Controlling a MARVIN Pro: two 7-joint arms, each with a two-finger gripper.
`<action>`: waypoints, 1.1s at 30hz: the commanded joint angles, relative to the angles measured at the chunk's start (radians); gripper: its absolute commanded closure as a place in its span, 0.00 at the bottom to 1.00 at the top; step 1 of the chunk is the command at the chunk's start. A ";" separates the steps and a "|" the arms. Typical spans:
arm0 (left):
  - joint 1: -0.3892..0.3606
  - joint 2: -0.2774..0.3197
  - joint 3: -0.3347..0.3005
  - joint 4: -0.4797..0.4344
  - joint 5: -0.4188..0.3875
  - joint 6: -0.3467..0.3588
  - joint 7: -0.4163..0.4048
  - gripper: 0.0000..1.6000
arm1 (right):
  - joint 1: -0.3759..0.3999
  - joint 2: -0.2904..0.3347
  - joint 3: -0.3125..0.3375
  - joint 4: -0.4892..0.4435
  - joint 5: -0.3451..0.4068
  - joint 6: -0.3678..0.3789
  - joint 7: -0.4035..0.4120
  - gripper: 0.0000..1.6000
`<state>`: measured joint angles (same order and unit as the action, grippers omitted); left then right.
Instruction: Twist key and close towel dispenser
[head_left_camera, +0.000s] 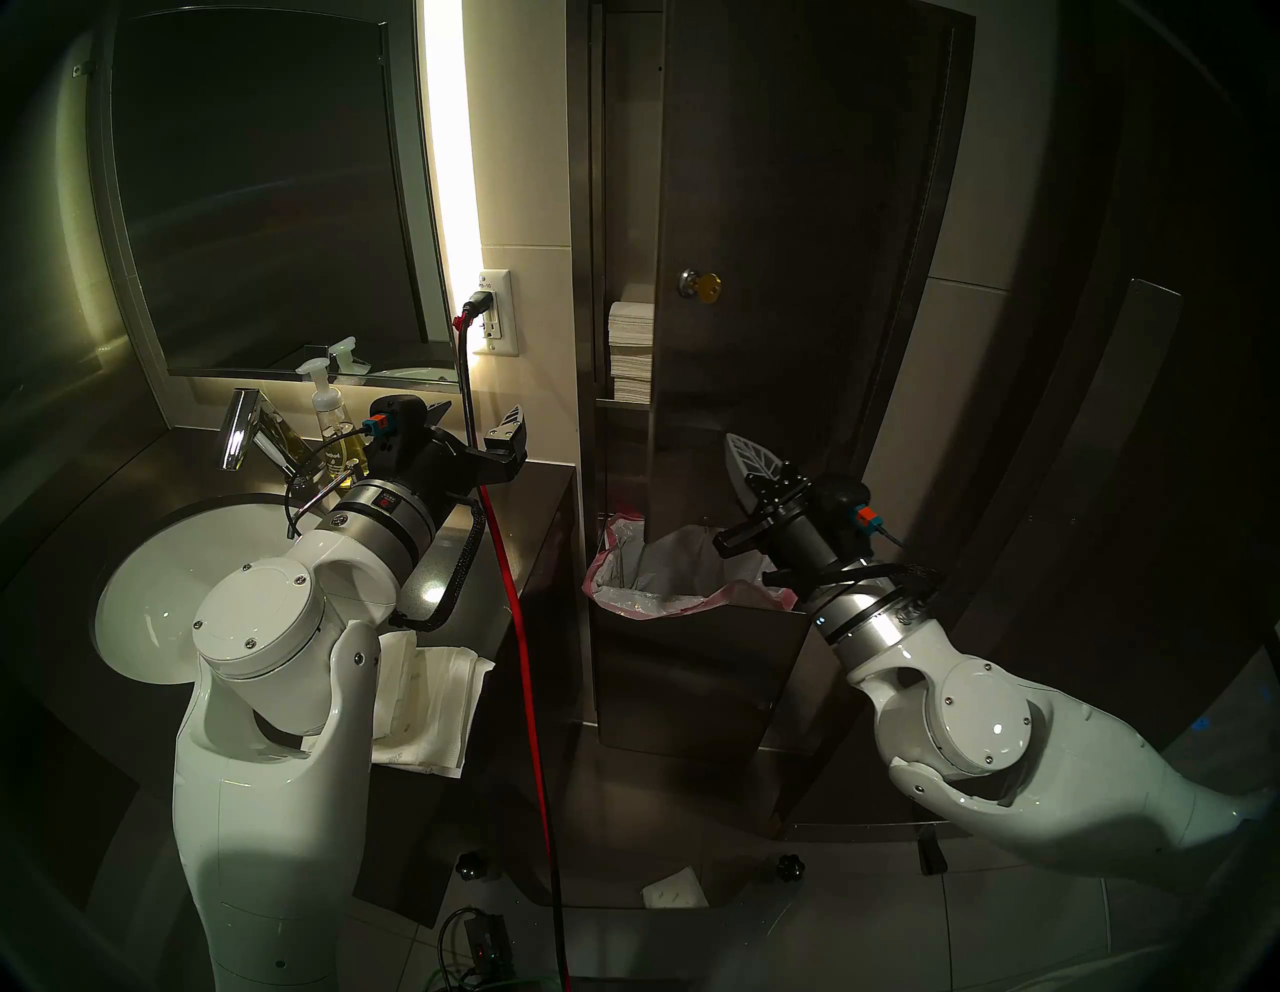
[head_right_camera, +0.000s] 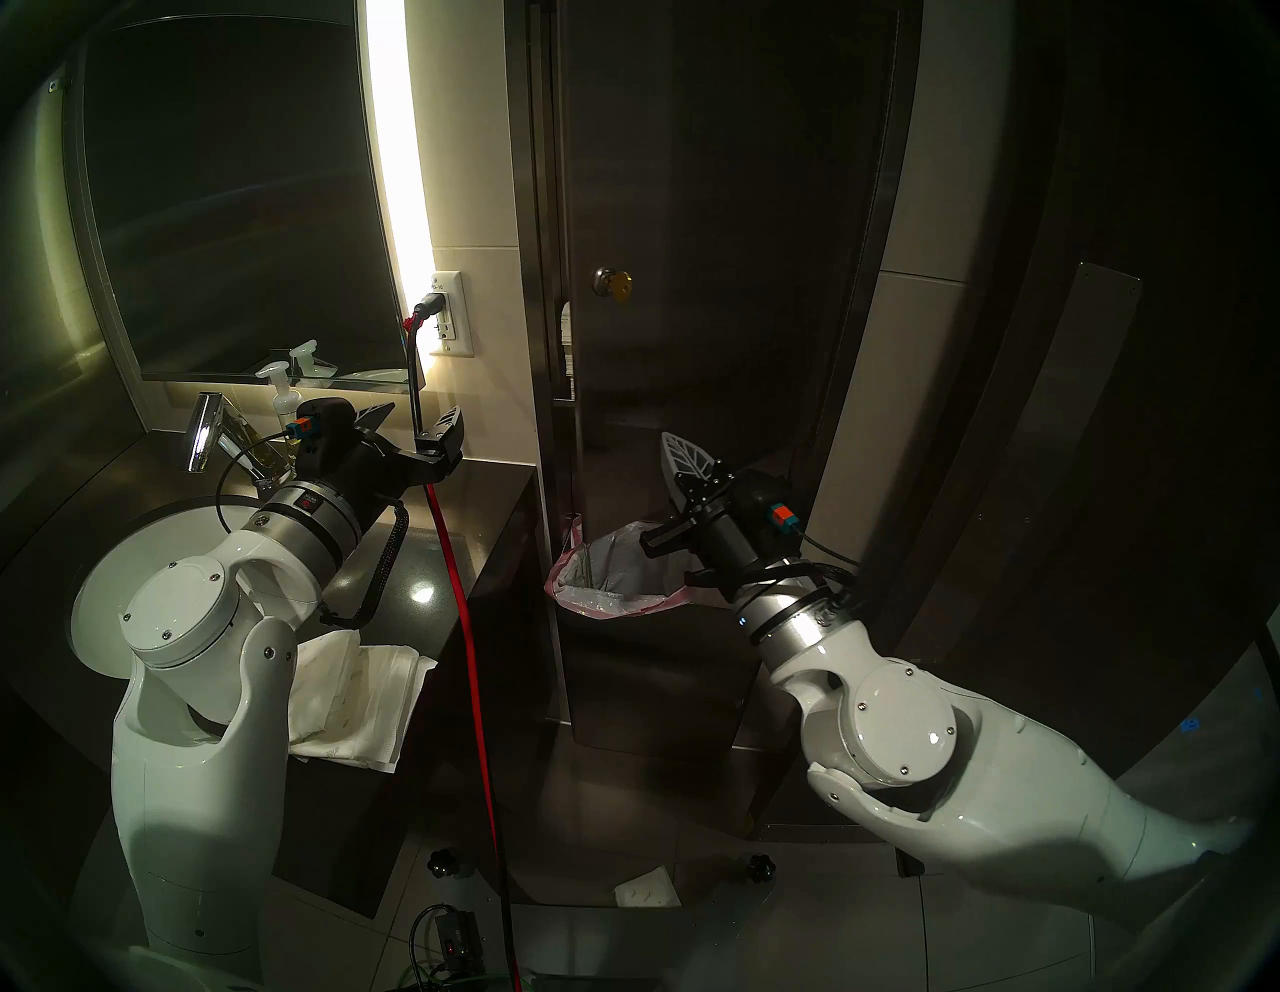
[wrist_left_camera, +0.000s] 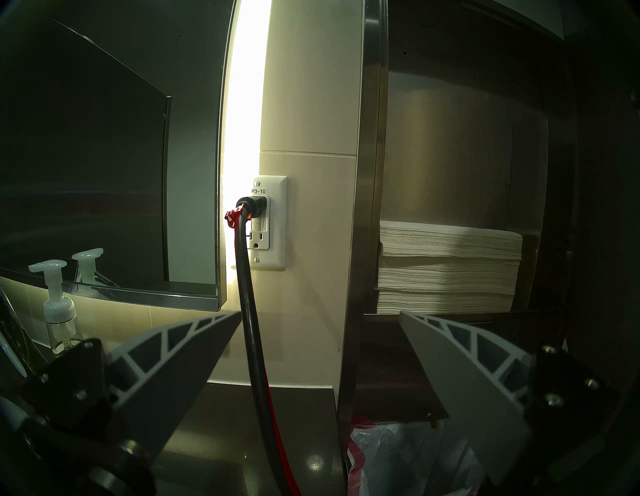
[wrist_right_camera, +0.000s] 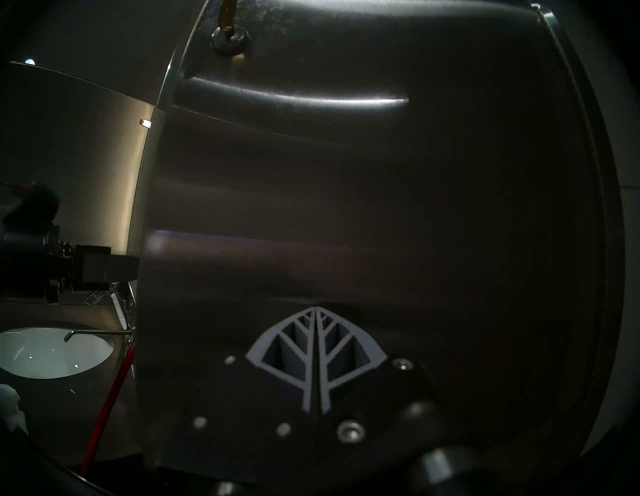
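The towel dispenser (head_left_camera: 783, 242) is a tall steel wall cabinet. Its long door stands ajar, and the gap on the left shows stacked white towels (head_left_camera: 630, 350) and a lined waste bin (head_left_camera: 665, 575). The small gold key (head_left_camera: 708, 287) sticks out of the round lock at the door's left edge and also shows at the top of the right wrist view (wrist_right_camera: 228, 17). My right gripper (head_left_camera: 735, 443) is shut with nothing in it, pointing at the door face well below the key. My left gripper (head_left_camera: 478, 415) hangs open and empty over the counter, left of the cabinet.
A black and red cable (head_left_camera: 512, 623) runs from the wall outlet (head_left_camera: 495, 312) down past the counter edge, right in front of my left gripper (wrist_left_camera: 318, 313). On the left are a sink (head_left_camera: 159, 596), a faucet (head_left_camera: 239, 429), a soap bottle (head_left_camera: 329, 409) and folded white towels (head_left_camera: 429, 700).
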<state>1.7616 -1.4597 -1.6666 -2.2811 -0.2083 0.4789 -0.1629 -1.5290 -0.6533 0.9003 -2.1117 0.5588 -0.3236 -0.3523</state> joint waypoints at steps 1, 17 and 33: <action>-0.005 0.000 0.000 -0.009 0.000 -0.002 0.001 0.00 | 0.126 -0.126 -0.017 0.035 -0.018 0.038 0.042 1.00; -0.005 0.000 0.000 -0.009 0.000 -0.002 0.000 0.00 | 0.278 -0.275 -0.014 0.159 0.042 0.096 0.076 1.00; -0.005 -0.001 0.000 -0.009 0.001 -0.001 0.000 0.00 | 0.408 -0.407 -0.047 0.326 -0.002 0.144 0.130 1.00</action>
<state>1.7618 -1.4598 -1.6669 -2.2808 -0.2080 0.4789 -0.1637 -1.2124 -0.9800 0.8663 -1.8256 0.5729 -0.1882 -0.2360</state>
